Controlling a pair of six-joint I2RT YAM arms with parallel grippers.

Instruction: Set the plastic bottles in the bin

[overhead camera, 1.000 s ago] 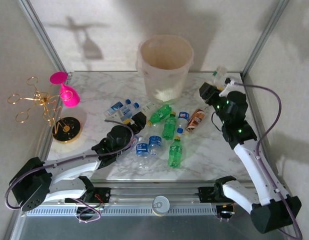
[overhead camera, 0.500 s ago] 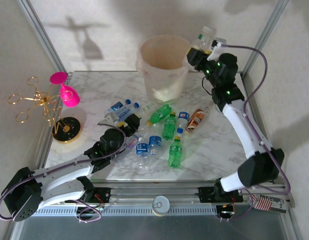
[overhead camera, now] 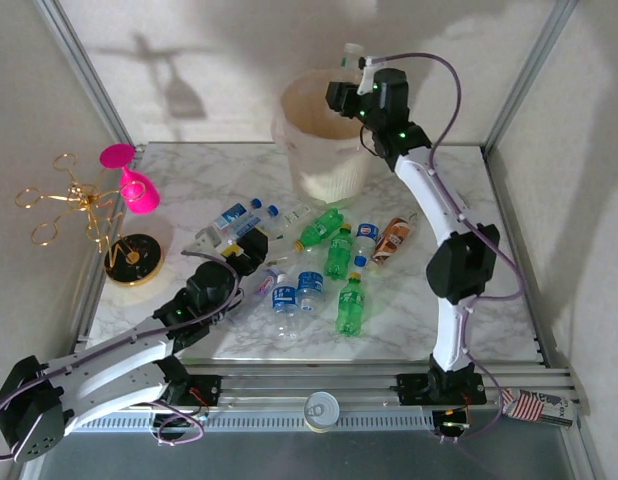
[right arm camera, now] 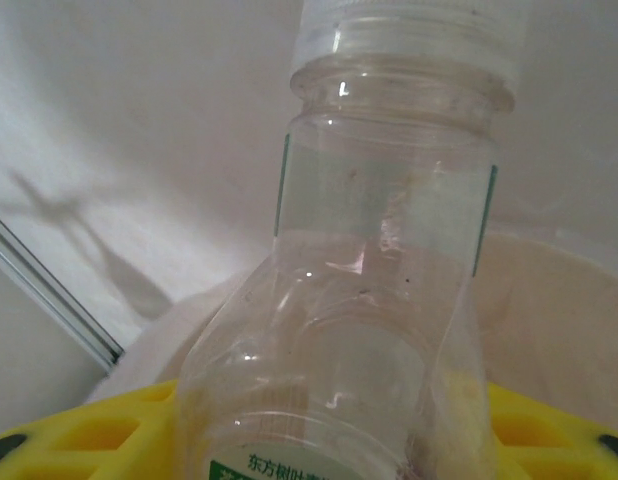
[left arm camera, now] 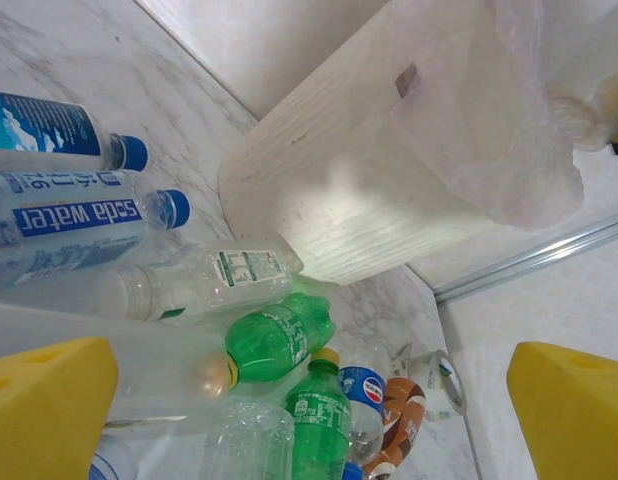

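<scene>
Item held: one clear bottle with a white cap and a green-edged label. My right end effector is closed on its body. The yellow pads press on either side of the lower part, and the neck and cap project beyond them. The top camera places this bottle over the far right part of the rim of the bin, above the bag lining. It is not inside the bin.

Remaining stock: the other bottles lie on their sides on the marble tabletop, in front of the bin. There are three green bottles in the middle and a brown bottle to the right of the group. The blue-labelled bottles are to the left, and more clear ones lie near the front.

My left end effector is well above the left side of that group, with its jaws spread wide. Its yellow fingers grip nothing. Whether they touch a bottle beneath, I cannot tell.

Other items: a tape ring beside the brown bottle and a pink goblet at the far left.
</scene>
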